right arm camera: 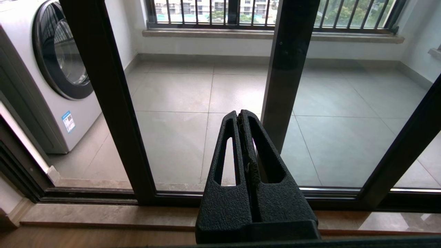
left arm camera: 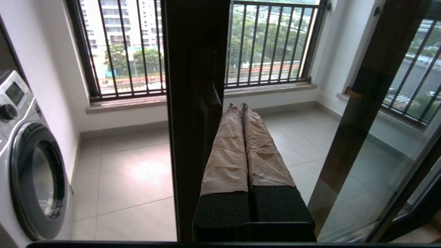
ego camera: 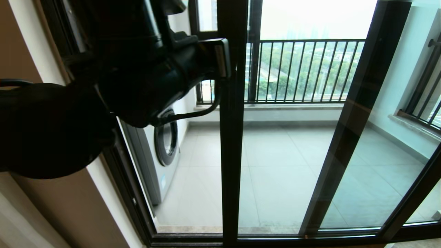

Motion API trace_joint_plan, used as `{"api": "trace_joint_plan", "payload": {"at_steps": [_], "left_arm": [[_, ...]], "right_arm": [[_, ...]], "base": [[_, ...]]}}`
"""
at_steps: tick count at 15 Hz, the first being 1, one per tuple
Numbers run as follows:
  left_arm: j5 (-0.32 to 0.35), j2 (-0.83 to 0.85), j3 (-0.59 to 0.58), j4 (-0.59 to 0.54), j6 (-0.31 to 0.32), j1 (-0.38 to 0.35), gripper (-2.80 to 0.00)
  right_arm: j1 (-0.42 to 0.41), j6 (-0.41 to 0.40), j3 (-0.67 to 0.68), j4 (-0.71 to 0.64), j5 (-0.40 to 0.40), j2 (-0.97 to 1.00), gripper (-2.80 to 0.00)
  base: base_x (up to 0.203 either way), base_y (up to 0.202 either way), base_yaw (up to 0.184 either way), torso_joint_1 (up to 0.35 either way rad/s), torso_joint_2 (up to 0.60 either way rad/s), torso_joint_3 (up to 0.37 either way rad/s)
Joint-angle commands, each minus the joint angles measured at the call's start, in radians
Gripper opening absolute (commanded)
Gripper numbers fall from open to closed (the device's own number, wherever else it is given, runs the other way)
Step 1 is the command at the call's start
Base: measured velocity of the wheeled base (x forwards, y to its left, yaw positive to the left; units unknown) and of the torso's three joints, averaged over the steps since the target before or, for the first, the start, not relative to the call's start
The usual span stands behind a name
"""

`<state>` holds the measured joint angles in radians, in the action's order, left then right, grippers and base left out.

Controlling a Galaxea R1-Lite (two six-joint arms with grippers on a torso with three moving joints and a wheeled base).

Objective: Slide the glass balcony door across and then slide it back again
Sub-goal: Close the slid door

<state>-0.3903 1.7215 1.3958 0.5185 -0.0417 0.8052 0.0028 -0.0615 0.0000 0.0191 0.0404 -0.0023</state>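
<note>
Glass balcony door [ego camera: 275, 165] stands partly across the opening, its black upright [ego camera: 231, 155] sitting between the washing machine [ego camera: 164, 148] and a second black-framed glass panel [ego camera: 379, 137] to the robot's right, with a gap of open doorway on the machine's side. Left gripper [left arm camera: 239, 105] is up high against that upright, its two tape-wrapped fingers [left arm camera: 225, 148] clenched together on nothing, lying flat along the frame beside the latch handle [left arm camera: 206, 113]. Right gripper [right arm camera: 240, 113] hangs low, facing the bottom track [right arm camera: 241, 196], its two black fingers [right arm camera: 227, 155] also pressed tight together and empty, apart from the glass. One washing machine, two sliding panels, and barred railing windows [ego camera: 303, 70] on two sides of the tiled balcony floor [ego camera: 282, 179].
</note>
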Motion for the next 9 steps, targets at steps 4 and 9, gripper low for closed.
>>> {"api": "trace_joint_plan", "payload": {"at_steps": [4,9], "left_arm": [[-0.082,0.278,0.252,0.036,-0.006,0.047,-2.8],[-0.088,0.411,0.318,0.05,0.069,0.048,-2.8]], "right_arm": [[0.0,-0.001,0.012,0.001,0.001,0.002,-2.8],[0.0,-0.001,0.012,0.001,0.001,0.002,-2.8]], "base": [[0.0,0.0,0.0,0.0,0.0,0.0],[0.0,0.0,0.0,0.0,0.0,0.0]]}}
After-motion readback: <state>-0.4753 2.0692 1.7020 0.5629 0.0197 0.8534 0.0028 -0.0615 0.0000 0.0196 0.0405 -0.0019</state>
